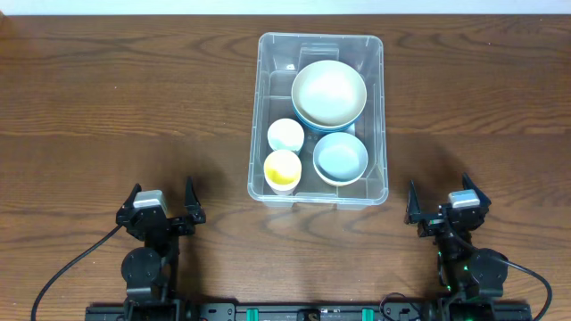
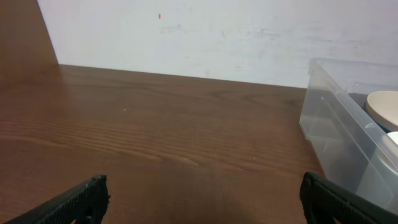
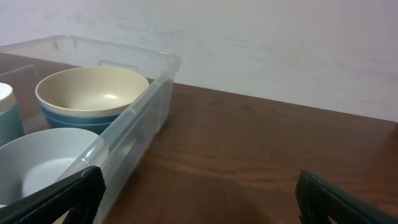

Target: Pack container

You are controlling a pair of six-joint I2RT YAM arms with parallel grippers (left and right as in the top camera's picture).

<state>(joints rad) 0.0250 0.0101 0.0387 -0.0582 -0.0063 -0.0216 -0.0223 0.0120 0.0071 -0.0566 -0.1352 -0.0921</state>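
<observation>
The clear plastic container (image 1: 265,116) stands at the table's middle back. Inside it are a large cream bowl with a blue outside (image 1: 328,94), a light blue bowl (image 1: 340,158), a white cup (image 1: 285,135) and a yellow cup (image 1: 282,169). My left gripper (image 1: 161,203) is open and empty near the front left, apart from the container. My right gripper (image 1: 443,203) is open and empty near the front right. The left wrist view shows the container's left wall (image 2: 339,134). The right wrist view shows its right wall (image 3: 134,134) and the large bowl (image 3: 93,93).
The wooden table (image 1: 107,107) spreads bare to the left and right of the container. A white wall (image 2: 217,31) rises behind the table's far edge. Cables run from both grippers to the front edge.
</observation>
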